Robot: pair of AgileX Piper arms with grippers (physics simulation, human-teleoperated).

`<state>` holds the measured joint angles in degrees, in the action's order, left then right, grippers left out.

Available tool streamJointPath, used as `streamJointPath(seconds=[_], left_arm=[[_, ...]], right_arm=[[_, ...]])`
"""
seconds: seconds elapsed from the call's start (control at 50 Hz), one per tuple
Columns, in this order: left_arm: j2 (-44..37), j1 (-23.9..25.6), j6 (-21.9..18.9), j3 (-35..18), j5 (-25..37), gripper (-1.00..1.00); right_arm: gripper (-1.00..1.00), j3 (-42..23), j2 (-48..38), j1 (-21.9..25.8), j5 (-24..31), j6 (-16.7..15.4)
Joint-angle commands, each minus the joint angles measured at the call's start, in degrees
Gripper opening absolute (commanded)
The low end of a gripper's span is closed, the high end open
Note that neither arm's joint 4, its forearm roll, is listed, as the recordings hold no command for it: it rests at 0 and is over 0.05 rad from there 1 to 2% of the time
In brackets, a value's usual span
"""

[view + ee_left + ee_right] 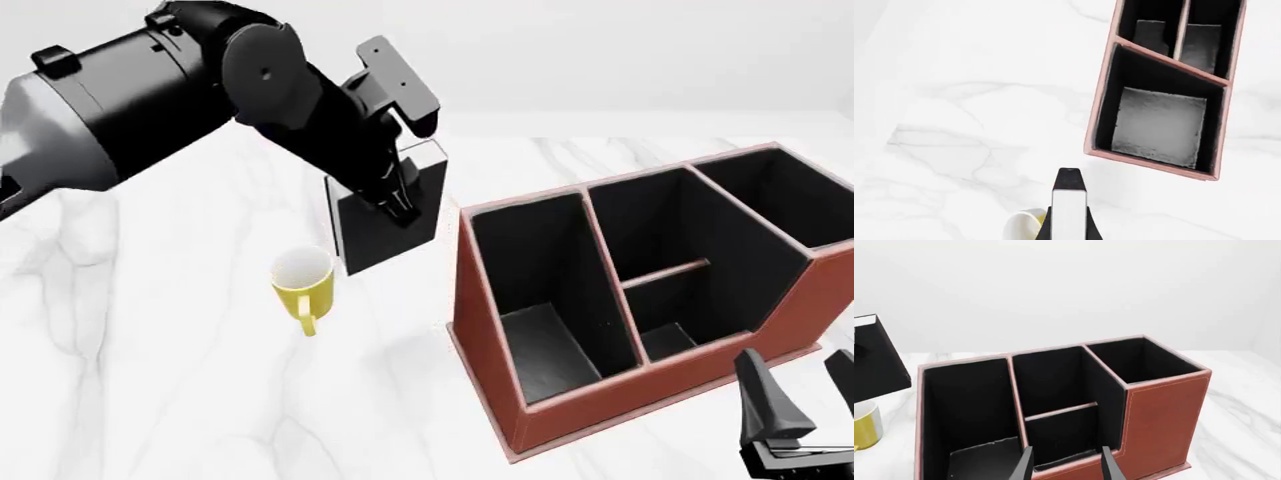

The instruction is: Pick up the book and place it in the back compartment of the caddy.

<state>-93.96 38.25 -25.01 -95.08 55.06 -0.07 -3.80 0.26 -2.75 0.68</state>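
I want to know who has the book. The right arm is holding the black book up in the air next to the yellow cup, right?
Not quite. The left pincer holds the book up beside the yellow cup, as the front view shows. The right pincer is empty, down by the caddy.

Book (387,215): upper part covered by the left pincer (396,205); fingertips not discernible against the black cover. In the right wrist view, cut by the frame edge.
Mug (1021,226): left wrist view, a good part shows, rest cut by the bottom frame edge and partly behind the book.
Caddy (487,345): 3 o'clock end runs off frame in the front view.
Right pincer (801,395): base cropped at 5 o'clock.
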Motion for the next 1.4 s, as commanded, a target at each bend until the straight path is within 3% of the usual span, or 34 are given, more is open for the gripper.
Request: streamJointPath(seconds=[0.02, 0.08, 0.2, 0.28, 0.38, 0.44, 0.7, 0.72, 0.8, 0.94, 1.04, 1.08, 1.14, 1.36, 1.4], left_arm=[[-1.8, -0.9, -6.0, -22.8, 13.8, -1.00], [-2.0, -0.5, -6.9, -26.8, 14.8, -1.00], [-1.6, 0.5, -9.0, -29.9, 14.8, -1.00], [-2.8, 1.6, -10.2, -35.8, 14.8, -1.00], [-6.4, 2.3, -9.4, -42.8, 14.8, -1.00], [-7.9, 2.4, -9.3, -44.4, 14.8, -1.00], [-15.5, 13.6, -5.5, -57.4, 14.8, -1.00], [-17.8, 15.5, -5.2, -60.8, 14.8, -1.00], [-21.2, 19.1, -3.7, -65.7, 14.6, -1.00], [-24.1, 23.2, -1.1, -67.1, 11.1, -1.00], [-27.2, 23.8, -1.3, -67.0, 7.2, -1.00], [-30.1, 23.7, -2.6, -66.8, 7.6, -1.00], [-31.0, 24.9, -0.2, -66.9, 5.7, -1.00], [-33.5, 27.8, 0.0, -64.1, 2.3, -1.00], [-34.5, 28.0, 0.7, -65.9, 3.4, -1.00]], right_arm=[[1.00, 0.0, 0.6, 0.0, 0.5, -0.1], [1.00, 0.0, 0.7, 0.0, 0.6, -0.1], [1.00, 0.0, 1.0, 0.1, 0.8, -0.1], [1.00, 0.0, 1.1, 0.1, 0.9, -0.1], [1.00, 0.0, 0.9, 0.1, 0.7, -0.1], [1.00, 0.0, 1.0, 0.1, 0.8, -0.1], [1.00, 0.0, 0.5, 0.1, 0.4, -0.1], [1.00, 0.0, 0.8, 0.1, 0.7, -0.1], [1.00, 0.0, 0.5, 0.1, 0.4, 0.0], [1.00, 0.0, 0.1, 0.0, 0.1, 0.1], [1.00, 0.0, 0.7, 0.0, 0.7, 0.3], [1.00, 0.0, 1.3, 0.0, 1.2, 0.3], [1.00, 0.0, 1.1, 0.0, 0.9, 0.3], [1.00, 0.0, 1.4, -0.1, 1.3, 0.3], [1.00, 0.0, 1.3, -0.1, 1.2, 0.3]])
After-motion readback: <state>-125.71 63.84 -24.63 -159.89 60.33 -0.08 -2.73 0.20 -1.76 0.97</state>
